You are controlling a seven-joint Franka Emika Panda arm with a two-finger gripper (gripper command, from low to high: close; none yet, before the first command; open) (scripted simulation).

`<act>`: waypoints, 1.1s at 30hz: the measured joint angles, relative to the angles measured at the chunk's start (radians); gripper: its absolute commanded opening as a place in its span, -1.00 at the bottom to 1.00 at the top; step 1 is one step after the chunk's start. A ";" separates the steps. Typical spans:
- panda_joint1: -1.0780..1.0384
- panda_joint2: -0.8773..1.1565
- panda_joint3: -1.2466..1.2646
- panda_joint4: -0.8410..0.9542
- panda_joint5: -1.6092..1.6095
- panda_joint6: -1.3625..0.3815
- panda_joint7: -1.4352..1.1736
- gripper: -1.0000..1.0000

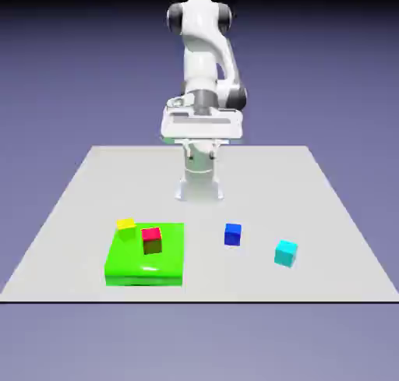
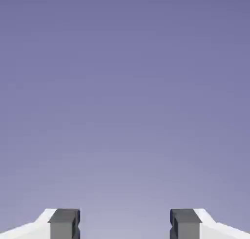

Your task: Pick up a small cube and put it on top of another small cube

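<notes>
Going by the exterior view, from left to right: the yellow cube lies below the gripper, out to the exterior view's left and nearer the camera; whether it sits on the bright green slab or just behind it, I can't tell. The red cube is also down on that side, seemingly on the slab. The gripper's fingers stand apart with nothing between them, and the hand view shows only backdrop past the tips. The dark blue cube lies below and camera-ward of the gripper, slightly to the exterior view's right. Farther right and nearer the camera is the cyan cube, on the tabletop, well apart from the fingers and turned a little. So the reach should probably go outward, rightward and down, with the wrist matched to its faces.
</notes>
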 measured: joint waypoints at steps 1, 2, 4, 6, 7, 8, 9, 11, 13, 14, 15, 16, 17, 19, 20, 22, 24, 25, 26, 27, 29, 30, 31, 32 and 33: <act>-0.008 0.036 0.026 0.017 0.004 -0.023 0.034 0.00; -0.016 0.072 0.051 0.035 0.009 -0.046 0.069 0.00; -0.032 0.145 0.102 0.069 0.018 -0.092 0.138 0.00; -0.048 0.217 0.154 0.104 0.026 -0.138 0.206 0.00; -0.056 0.254 0.179 0.121 0.031 -0.161 0.241 0.00; -0.065 0.290 0.205 0.138 0.035 -0.185 0.275 0.00; -0.073 0.326 0.230 0.156 0.040 -0.208 0.310 0.00; -0.089 0.399 0.282 0.190 0.048 -0.254 0.378 0.00; -0.096 0.471 0.333 0.225 0.057 -0.300 0.447 0.00; -0.110 0.507 0.359 0.242 0.062 -0.323 0.482 0.00; -0.122 0.544 0.384 0.259 0.066 -0.346 0.516 0.00; -0.124 0.580 0.410 0.277 0.070 -0.369 0.550 0.00; -0.135 0.616 0.435 0.294 0.075 -0.392 0.585 0.00; -0.154 0.689 0.487 0.329 0.084 -0.438 0.654 0.00; -0.161 0.725 0.512 0.346 0.088 -0.461 0.688 0.00; -0.178 0.797 0.563 0.381 0.097 -0.507 0.757 0.00; -0.194 0.870 0.615 0.415 0.106 -0.554 0.826 0.00; -0.202 0.906 0.640 0.432 0.110 -0.576 0.860 0.00; -0.202 0.909 0.642 0.434 0.110 -0.578 0.863 0.00; -0.202 0.909 0.642 0.434 0.110 -0.578 0.863 0.00; -0.156 0.981 0.600 0.431 0.076 -0.504 0.883 0.00; -0.133 1.018 0.578 0.430 0.058 -0.467 0.893 0.00; -0.110 1.054 0.557 0.429 0.041 -0.429 0.903 0.00; -0.098 1.072 0.546 0.428 0.032 -0.411 0.907 -1.00; -0.098 1.072 0.546 0.428 0.032 -0.411 0.907 -1.00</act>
